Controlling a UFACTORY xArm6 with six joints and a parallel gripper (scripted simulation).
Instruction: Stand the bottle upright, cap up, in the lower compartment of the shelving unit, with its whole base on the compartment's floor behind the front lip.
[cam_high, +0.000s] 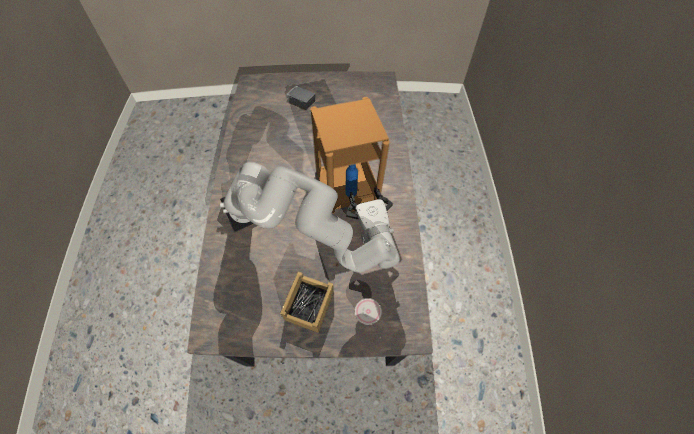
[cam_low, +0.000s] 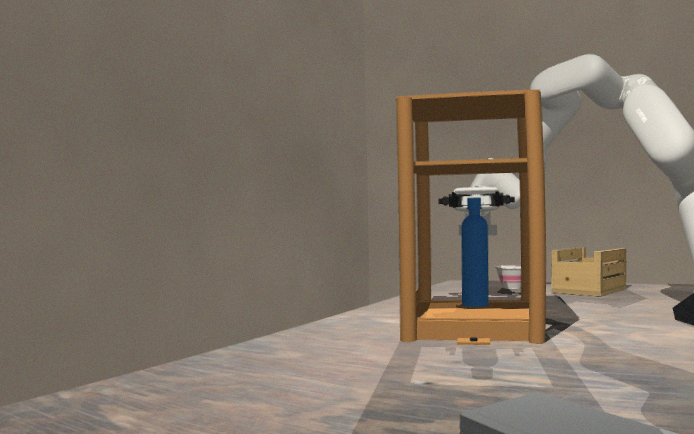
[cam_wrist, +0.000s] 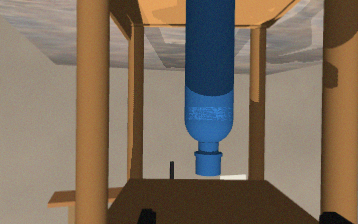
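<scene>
The blue bottle (cam_low: 474, 255) stands upright, cap up, on the floor of the lower compartment of the orange wooden shelving unit. From above, the bottle (cam_high: 351, 180) shows just inside the unit (cam_high: 349, 138). My gripper (cam_high: 368, 204) is open and empty, just outside the unit's open side. In the exterior view it (cam_low: 475, 199) sits behind the bottle at neck height, fingers spread wide. The wrist view is inverted. In it the bottle (cam_wrist: 209, 85) hangs cap down, and my fingertips stand apart from it at the bottom edge.
A wooden crate of dark nails (cam_high: 307, 300) and a pink-and-white cup (cam_high: 367, 311) stand near the table's front edge. A grey block (cam_high: 300, 96) lies at the table's far end. The arm's elbow lies left of the shelving unit.
</scene>
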